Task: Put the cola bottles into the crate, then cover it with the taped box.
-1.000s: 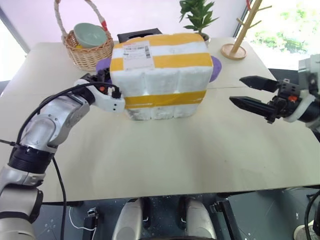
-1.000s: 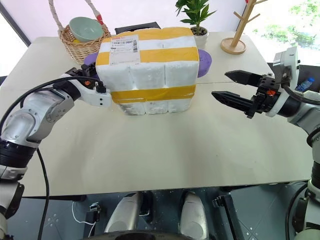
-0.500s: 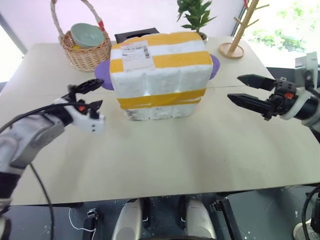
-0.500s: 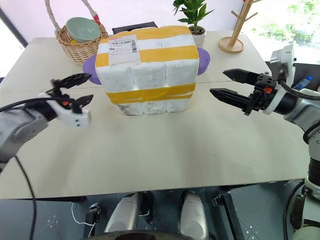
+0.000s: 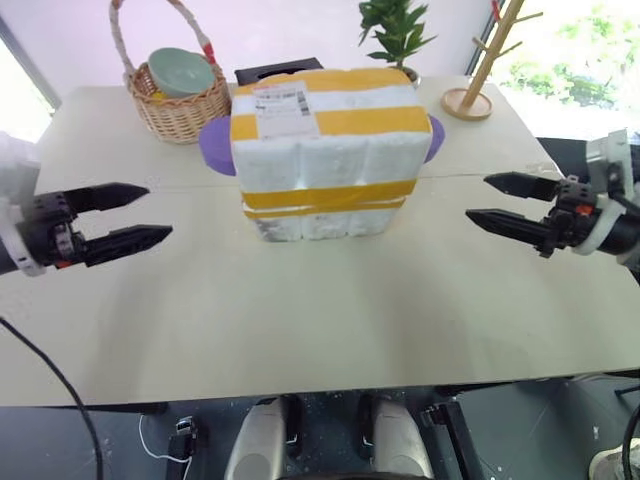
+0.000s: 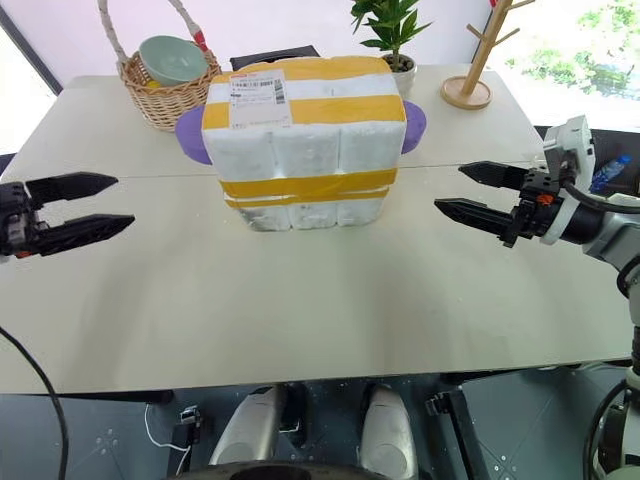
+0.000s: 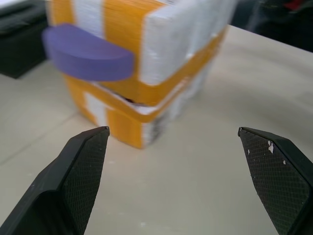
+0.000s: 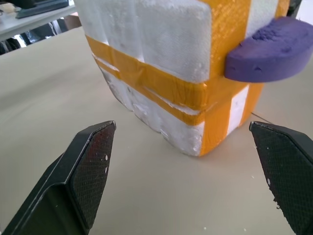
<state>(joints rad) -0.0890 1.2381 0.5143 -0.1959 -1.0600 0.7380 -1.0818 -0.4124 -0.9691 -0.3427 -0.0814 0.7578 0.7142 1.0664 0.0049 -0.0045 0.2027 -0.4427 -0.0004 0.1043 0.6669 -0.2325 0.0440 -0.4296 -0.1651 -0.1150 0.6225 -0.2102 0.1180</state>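
So — taped box (image 5: pixel 325 150) sits on the table (image 5: pixel 320 310) a bit past centre, toward 12 o'clock from the robot, upright, white foam with wide yellow bands, shipping label (image 5: pixel 283 107) on its top face near the 10 o'clock corner. Purple discs stick out from both ends: one at the 9 o'clock end (image 5: pixel 215 147), one at the 3 o'clock end (image 5: pixel 434 135). On the box a low foam layer with a yellow band shows along the bottom edge (image 8: pixel 161 120) — part of the box itself; the seam above it is visible in both wrist views, box resting on the table. Crate and cola bottles can't be made out.

Left gripper (image 5: pixel 135 215) hangs over the table at 9 o'clock of the box, well apart from it, fingers spread wide, nothing between them, pointing toward the box. Right gripper (image 5: pixel 500 200) mirrors it at 3 o'clock, also spread wide and empty, also well apart, pointing inward. Left wrist view has the fingers (image 7: pixel 83 161) framing the box end with the purple disc; right wrist view, same with its fingers (image 8: pixel 88 166).

Behind the box: wicker basket (image 5: pixel 180 105) with a pale green bowl (image 5: pixel 180 72) at 11 o'clock, black box (image 5: pixel 277 72) at 12, potted plant (image 5: pixel 395 35) at 1, wooden rack (image 5: pixel 485 65) at 2.
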